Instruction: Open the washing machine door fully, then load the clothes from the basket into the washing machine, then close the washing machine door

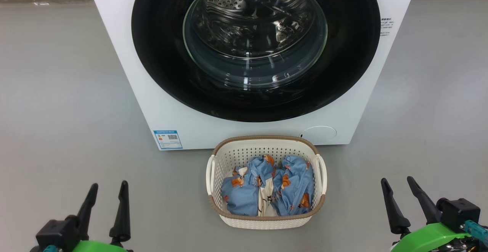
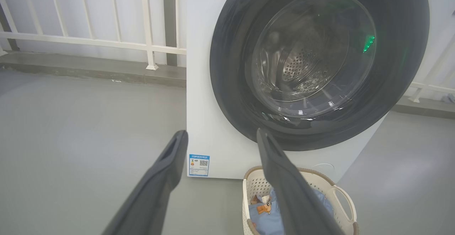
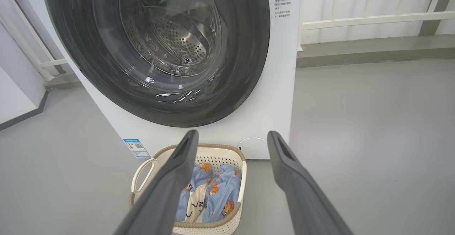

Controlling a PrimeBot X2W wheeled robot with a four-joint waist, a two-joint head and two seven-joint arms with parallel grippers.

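**Base:** Door status?

**Op:** The washing machine door point(image 1: 254, 38) takes the upper centre of my head view. Its black rim sits flush on the white front, so I log it as shut. Through the glass I read the perforated steel drum point(image 1: 232, 2).

**Base:** The load?

**Op:** The basket point(image 1: 236, 154) stands on the floor point(image 1: 57, 111) at lower centre, directly below the door and close to the front of the washing machine point(image 1: 236, 130). I cannot tell whether the two touch. The clothes point(image 1: 293, 187) lie inside it as two blue bundles with orange-brown animal print, side by side. A white piece point(image 1: 265, 202) with black marks lies between them, toward the near rim.

**Base:** Claws?

**Op:** My left claw point(image 1: 109, 184) is at the lower left of the frame, fingers spread and pointing up the frame, with bare floor between them. My right claw point(image 1: 396, 178) is at the lower right, also spread with only floor between the fingers. The basket lies between the two claws, well apart from each.

**Base:** Surroundings?

**Op:** There is a blue label sticker point(image 1: 167, 139) low on the left of the machine front and a round flap point(image 1: 318, 133) low on the right. In my left wrist view a white railing point(image 2: 106, 43) runs across the upper left, behind the machine.
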